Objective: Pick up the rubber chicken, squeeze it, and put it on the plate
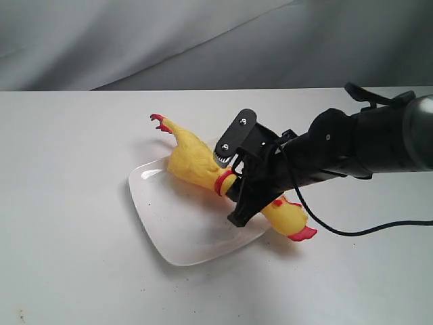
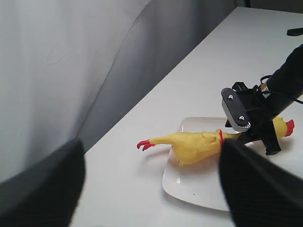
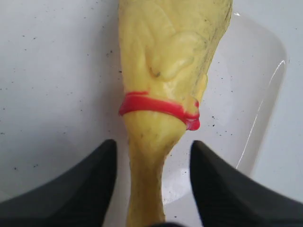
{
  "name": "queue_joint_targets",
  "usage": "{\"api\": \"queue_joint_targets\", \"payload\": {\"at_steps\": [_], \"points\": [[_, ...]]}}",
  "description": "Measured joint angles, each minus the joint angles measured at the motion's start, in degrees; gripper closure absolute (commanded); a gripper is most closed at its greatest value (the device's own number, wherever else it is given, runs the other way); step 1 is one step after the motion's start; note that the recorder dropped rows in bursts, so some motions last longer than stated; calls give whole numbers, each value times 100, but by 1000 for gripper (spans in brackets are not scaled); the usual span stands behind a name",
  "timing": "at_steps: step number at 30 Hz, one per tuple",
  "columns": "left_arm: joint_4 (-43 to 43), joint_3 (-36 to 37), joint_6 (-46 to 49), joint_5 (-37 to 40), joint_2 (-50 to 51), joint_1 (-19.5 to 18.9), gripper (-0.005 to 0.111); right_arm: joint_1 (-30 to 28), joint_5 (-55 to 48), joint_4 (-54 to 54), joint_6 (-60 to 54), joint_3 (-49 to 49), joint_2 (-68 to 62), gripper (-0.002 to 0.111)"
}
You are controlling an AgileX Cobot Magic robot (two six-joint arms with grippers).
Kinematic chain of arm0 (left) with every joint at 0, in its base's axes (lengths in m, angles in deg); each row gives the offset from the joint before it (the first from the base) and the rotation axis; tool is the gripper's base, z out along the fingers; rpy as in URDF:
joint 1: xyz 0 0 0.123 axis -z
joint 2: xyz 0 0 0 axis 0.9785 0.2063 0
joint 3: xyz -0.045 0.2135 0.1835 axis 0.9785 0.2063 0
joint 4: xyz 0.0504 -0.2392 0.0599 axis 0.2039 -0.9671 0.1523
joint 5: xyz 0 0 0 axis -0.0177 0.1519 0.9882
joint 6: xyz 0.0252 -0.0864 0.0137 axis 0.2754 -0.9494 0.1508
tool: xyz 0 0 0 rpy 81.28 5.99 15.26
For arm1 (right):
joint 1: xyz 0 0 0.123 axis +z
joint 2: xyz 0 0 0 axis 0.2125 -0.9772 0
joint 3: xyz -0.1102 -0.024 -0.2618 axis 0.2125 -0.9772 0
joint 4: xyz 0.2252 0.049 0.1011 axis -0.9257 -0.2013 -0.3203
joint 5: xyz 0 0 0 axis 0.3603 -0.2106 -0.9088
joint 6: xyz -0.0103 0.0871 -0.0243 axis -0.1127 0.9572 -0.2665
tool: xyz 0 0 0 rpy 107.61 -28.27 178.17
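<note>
the rubber chicken (image 1: 193, 162) was laid across the plate (image 1: 169, 233) at mid-frame, feet and head overhanging. the jaws of the right gripper (image 3: 152, 151) were set apart astride its neck. it was judged light, soft and springy, best taken at that narrow neck.

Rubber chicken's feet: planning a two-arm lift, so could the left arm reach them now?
Probably yes: the rubber chicken's feet stick out past the plate, uncovered, while the right gripper straddles its neck, well away.
</note>
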Motion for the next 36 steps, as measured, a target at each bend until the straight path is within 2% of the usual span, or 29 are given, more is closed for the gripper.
{"api": "queue_joint_targets", "payload": {"at_steps": [2,3,5,7,13,14,24,32,36], "points": [[0,0,-25,93,-96,0,96,0,0,0,0,0,12,42],[0,0,-35,154,-161,0,107,0,-42,0,0,0,46,43],[0,0,-35,261,-305,0,106,0,-181,12,0,0,180,46],[0,0,-49,348,-446,0,106,0,-367,37,0,0,429,55],[-267,0,-510,417,-913,-9,107,0,-870,70,345,0,1879,104],[-385,0,-614,417,-989,-9,107,0,-934,70,461,0,2183,108],[-1504,0,-697,553,-1914,-9,107,0,-1887,70,857,-104,4658,108],[-2185,153,-697,633,-2766,-59,107,0,-1501,85,878,-838,6191,108],[-2364,511,-697,670,-3070,-411,107,0,-1262,62,901,-1170,6789,108]]}}
